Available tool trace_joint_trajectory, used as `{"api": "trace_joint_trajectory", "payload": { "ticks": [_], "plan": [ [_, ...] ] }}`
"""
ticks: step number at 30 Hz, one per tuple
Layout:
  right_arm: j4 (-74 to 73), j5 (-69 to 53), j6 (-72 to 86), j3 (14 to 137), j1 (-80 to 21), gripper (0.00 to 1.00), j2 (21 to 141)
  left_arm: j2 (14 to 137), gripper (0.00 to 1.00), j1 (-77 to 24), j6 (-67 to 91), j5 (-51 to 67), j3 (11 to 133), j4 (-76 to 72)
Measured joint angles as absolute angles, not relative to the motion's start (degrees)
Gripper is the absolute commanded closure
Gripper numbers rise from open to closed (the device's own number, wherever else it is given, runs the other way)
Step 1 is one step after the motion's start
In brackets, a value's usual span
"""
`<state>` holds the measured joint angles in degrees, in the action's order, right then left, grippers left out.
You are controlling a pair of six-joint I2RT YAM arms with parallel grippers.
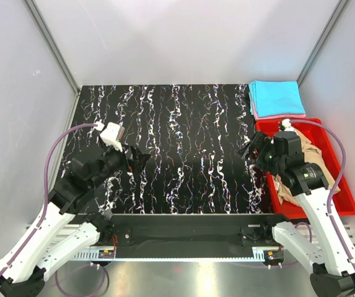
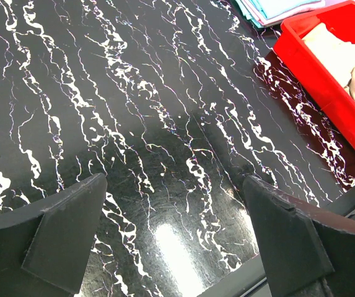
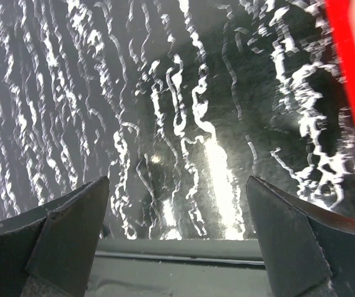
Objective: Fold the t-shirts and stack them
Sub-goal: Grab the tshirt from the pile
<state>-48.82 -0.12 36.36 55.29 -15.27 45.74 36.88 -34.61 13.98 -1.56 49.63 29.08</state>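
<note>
A folded cyan t-shirt [image 1: 276, 97] lies on a folded pink one [image 1: 280, 116] at the table's back right corner; the stack's edge [image 2: 275, 8] shows in the left wrist view. A crumpled tan t-shirt [image 1: 309, 148] [image 2: 343, 54] lies in the red bin, partly hidden by my right arm. My left gripper [image 1: 140, 157] [image 2: 173, 179] hovers open over the left of the bare black marbled table [image 1: 183, 148]. My right gripper [image 1: 250, 150] [image 3: 178, 179] is open too, just left of the bin, with nothing between its fingers.
The red plastic bin [image 1: 344, 198] [image 2: 313, 71] [image 3: 354, 93] stands along the table's right edge. White walls close in the back and sides. The table's near edge and a grey rail [image 3: 177, 247] show under my right gripper.
</note>
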Motion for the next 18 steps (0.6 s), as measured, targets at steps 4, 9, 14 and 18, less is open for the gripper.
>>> {"api": "trace_joint_trajectory", "payload": {
  "ticks": [4, 9, 14, 18],
  "plan": [
    [-49.36, 6.00, 36.60, 58.50, -15.27, 0.00, 47.44, 36.84, 0.01, -34.61, 14.02, -1.48, 49.63, 29.08],
    [-48.97, 19.99, 35.27, 67.26, -14.59, 0.00, 57.95, 36.80, 0.01, -34.61, 14.61, -1.37, 49.63, 29.06],
    [-46.61, 30.28, 35.27, 75.26, -6.04, 0.02, 75.81, 36.80, 0.01, -34.61, 14.83, -1.28, 49.63, 29.08],
    [-47.18, 30.89, 36.12, 77.41, 4.62, 0.05, 90.30, 36.73, 0.01, -34.61, 15.05, -0.49, 49.56, 29.06]
  ]
}}
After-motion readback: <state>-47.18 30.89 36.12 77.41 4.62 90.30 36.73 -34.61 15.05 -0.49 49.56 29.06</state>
